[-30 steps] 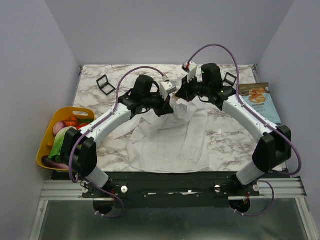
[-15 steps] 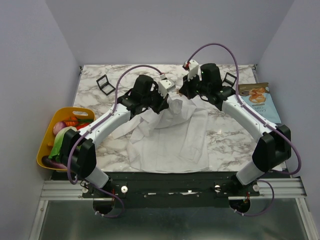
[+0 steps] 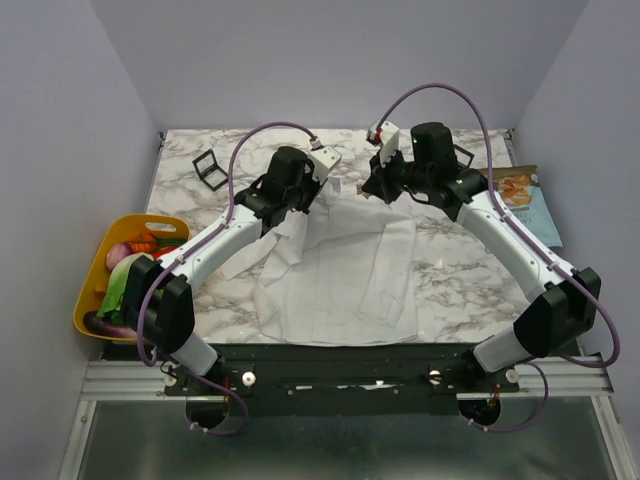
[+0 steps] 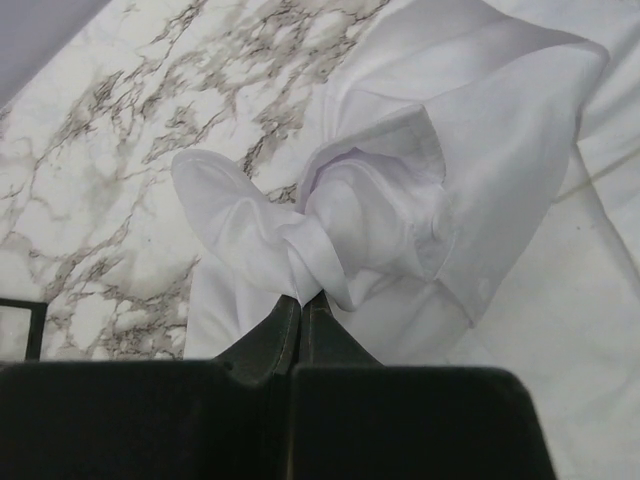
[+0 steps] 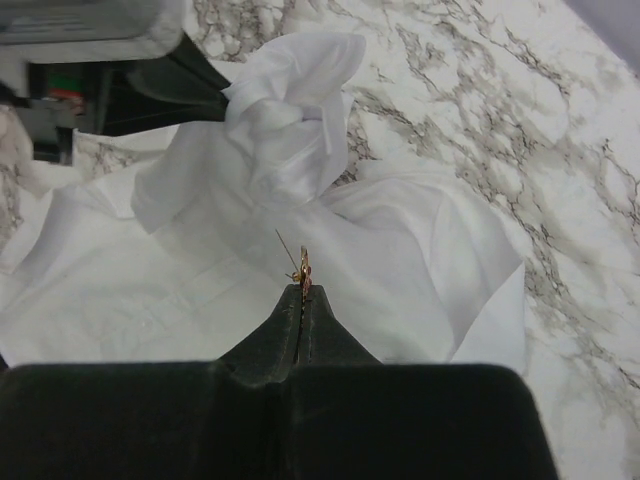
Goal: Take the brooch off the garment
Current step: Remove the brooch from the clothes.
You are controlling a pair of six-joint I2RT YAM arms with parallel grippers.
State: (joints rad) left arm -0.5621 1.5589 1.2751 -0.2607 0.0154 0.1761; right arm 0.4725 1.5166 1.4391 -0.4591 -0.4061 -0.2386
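Left gripper (image 4: 300, 303) is clamped tight on a pinch of the garment (image 4: 400, 190), at the shirt's far end by the collar, and the cloth bunches into a knot-like lump right at the tips. The rest of the garment (image 3: 340, 270) lies spread flat on the marble table (image 3: 450, 270), with its hem toward the arm bases. Right gripper (image 5: 301, 290) is closed on the brooch (image 5: 304, 268). The brooch is seen edge-on as a small orange-gold sliver with its thin pin sticking out up-left. It sits over the white fabric just right of the bunched lump. Cannot tell whether the pin touches the cloth, and green is not readable from this angle. In the right wrist view the left gripper's dark fingers (image 5: 195, 85) meet the lump from the upper left, near the brooch but apart from it. Off the garment: a yellow basket (image 3: 88, 300) of toy vegetables to its left, a book (image 3: 520, 200) to its right, and a black palette (image 3: 210, 170) beyond its far-left corner.
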